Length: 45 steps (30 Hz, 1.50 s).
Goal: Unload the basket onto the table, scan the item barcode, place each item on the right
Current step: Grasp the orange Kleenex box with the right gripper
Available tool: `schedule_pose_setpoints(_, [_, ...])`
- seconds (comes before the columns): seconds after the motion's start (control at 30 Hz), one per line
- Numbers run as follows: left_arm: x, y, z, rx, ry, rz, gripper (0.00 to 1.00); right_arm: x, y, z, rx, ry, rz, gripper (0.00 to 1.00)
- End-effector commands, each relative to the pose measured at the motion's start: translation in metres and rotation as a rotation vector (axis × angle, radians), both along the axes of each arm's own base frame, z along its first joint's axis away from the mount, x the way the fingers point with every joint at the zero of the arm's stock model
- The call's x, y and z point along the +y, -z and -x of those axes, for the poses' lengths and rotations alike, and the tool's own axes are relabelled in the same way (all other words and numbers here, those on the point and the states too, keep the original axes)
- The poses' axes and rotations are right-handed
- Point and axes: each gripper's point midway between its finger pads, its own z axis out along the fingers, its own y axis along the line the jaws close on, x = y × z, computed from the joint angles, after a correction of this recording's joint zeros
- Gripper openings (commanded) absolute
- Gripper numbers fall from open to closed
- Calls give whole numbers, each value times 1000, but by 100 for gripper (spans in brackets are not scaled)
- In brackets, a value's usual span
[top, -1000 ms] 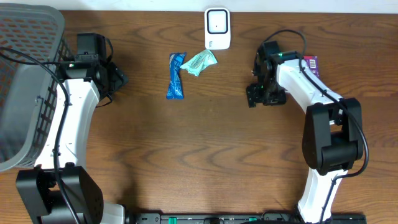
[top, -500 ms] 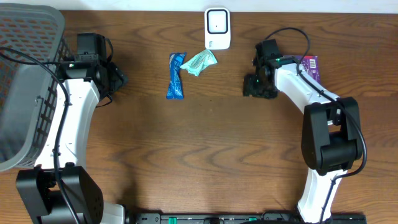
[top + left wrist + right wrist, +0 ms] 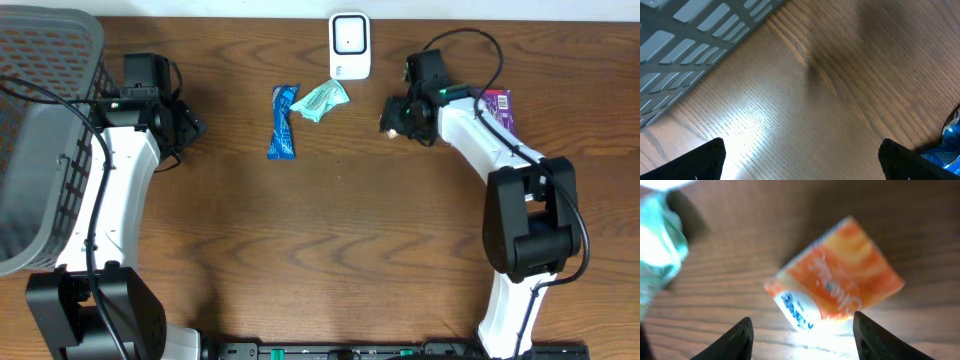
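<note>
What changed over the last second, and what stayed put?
The right gripper moved up and left toward the scanner, and now hangs open above an orange packet, not gripping it. The left gripper, blue wrapper, teal wrapper, purple packet and basket stayed unmoved.

Right gripper (image 3: 393, 118) nearer scanner (image 3: 350, 45).

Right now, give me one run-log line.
left pincer: open, idle | right pincer: open over orange packet, not gripping | scanner: ahead
</note>
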Motion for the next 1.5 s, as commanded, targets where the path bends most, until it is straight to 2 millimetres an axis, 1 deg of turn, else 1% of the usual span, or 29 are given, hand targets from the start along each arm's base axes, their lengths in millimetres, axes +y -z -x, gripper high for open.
schedule_pose_setpoints(0.0, [3, 1, 1, 4, -17, -7, 98, -10, -24, -19, -74, 14, -8, 62])
schedule_pose_setpoints(0.1, [3, 1, 1, 4, -17, -7, 98, -18, -30, -33, -165, -96, 76, 63])
schedule_pose_setpoints(0.2, [3, 1, 1, 4, -17, -7, 98, -27, -35, -43, -226, -156, 170, 63])
schedule_pose_setpoints(0.23, [3, 1, 1, 4, -17, -7, 98, -27, -35, -46, -244, -181, 187, 63])
schedule_pose_setpoints(0.3, [3, 1, 1, 4, -17, -7, 98, -26, -34, -50, -265, -200, 197, 59])
schedule_pose_setpoints(0.4, [3, 1, 1, 4, -17, -7, 98, -25, -27, -54, -267, -187, 185, 54])
schedule_pose_setpoints(0.47, [3, 1, 1, 4, -17, -7, 98, -24, -20, -58, -266, -156, 164, 44])
schedule_pose_setpoints(0.5, [3, 1, 1, 4, -17, -7, 98, -22, -16, -61, -272, -158, 159, 42])
schedule_pose_setpoints(0.57, [3, 1, 1, 4, -17, -7, 98, -21, -8, -65, -277, -159, 158, 31])
schedule_pose_setpoints(0.6, [3, 1, 1, 4, -17, -7, 98, -21, -2, -66, -274, -159, 159, 23])
schedule_pose_setpoints(0.63, [3, 1, 1, 4, -17, -7, 98, -21, 3, -67, -272, -159, 159, 11])
schedule_pose_setpoints(0.7, [3, 1, 1, 4, -17, -7, 98, -20, 9, -68, -267, -160, 160, 3])
schedule_pose_setpoints(0.8, [3, 1, 1, 4, -17, -7, 98, -20, 16, -68, -262, -171, 167, 1])
schedule_pose_setpoints(0.9, [3, 1, 1, 4, -17, -7, 98, -22, 19, -63, -244, -214, 196, 1])
schedule_pose_setpoints(1.0, [3, 1, 1, 4, -17, -7, 98, -32, 19, -54, -200, -196, 235, 1])
schedule_pose_setpoints(1.07, [3, 1, 1, 4, -17, -7, 98, -38, 18, -45, -163, -193, 251, 1])
schedule_pose_setpoints(1.2, [3, 1, 1, 4, -17, -7, 98, -42, 7, -22, -83, -203, 259, 2])
schedule_pose_setpoints(1.33, [3, 1, 1, 4, -17, -7, 98, -31, -7, 8, -4, -242, 205, 3])
schedule_pose_setpoints(1.4, [3, 1, 1, 4, -17, -7, 98, -22, -13, 21, 30, -270, 151, 6])
schedule_pose_setpoints(1.47, [3, 1, 1, 4, -17, -7, 98, -16, -18, 29, 45, -288, 108, 10])
